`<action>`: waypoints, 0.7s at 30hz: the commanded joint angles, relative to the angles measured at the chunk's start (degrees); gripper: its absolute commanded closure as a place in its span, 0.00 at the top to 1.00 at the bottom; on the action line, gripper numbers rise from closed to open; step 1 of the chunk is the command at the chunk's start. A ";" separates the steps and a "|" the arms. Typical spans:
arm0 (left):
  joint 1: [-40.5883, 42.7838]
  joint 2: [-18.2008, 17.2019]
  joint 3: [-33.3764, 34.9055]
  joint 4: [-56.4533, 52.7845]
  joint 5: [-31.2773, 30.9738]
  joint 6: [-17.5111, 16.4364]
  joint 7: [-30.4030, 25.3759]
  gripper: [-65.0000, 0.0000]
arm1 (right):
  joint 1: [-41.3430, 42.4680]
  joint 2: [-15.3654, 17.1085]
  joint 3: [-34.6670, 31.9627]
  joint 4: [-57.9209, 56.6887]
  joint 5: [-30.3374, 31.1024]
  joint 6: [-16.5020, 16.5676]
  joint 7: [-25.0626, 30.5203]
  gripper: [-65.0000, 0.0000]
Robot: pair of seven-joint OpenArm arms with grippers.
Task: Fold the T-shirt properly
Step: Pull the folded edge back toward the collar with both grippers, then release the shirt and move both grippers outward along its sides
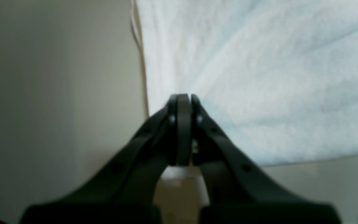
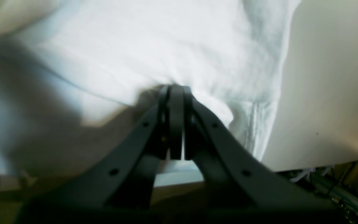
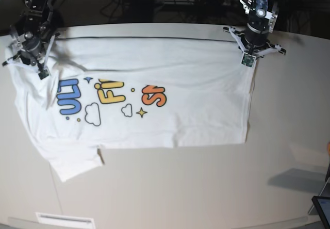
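The T-shirt [image 3: 154, 110] lies spread across the far half of the pale desk [image 3: 206, 187], print side up, with blue, yellow and orange letters, clouds and stars across its middle. One short sleeve sticks out toward the near left. Its far edge runs almost straight along the far side of the desk.

Both arms reach down at the two far corners of the cloth. The right gripper [image 3: 32, 51] stands at the far left corner, its body tipped slightly, with the cloth bunched and shadowed beneath it. The left gripper [image 3: 251, 46] stands at the far right corner, nearly upright over the shirt's edge.

The wrist views show what the base view cannot. In the left wrist view the left arm's black fingers [image 1: 179, 124] are pressed together, tips meeting at the shirt's corner, where plain white cloth fans out from the tips to the right and bare desk lies to the left; a sliver of white shows between the fingers lower down, so they are pinched on the T-shirt. In the right wrist view the right arm's fingers [image 2: 174, 118] are likewise closed, their tips buried in a pucker of white fabric with a stitched hem hanging just to the right, so they grip the shirt too. The print is visible only from the base view; both wrist views are blurred and show only white cloth.
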 commanded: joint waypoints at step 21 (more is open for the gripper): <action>0.84 0.80 -8.40 7.35 0.51 0.20 -0.16 0.00 | 3.13 0.26 0.10 2.50 -0.13 2.13 -3.32 0.01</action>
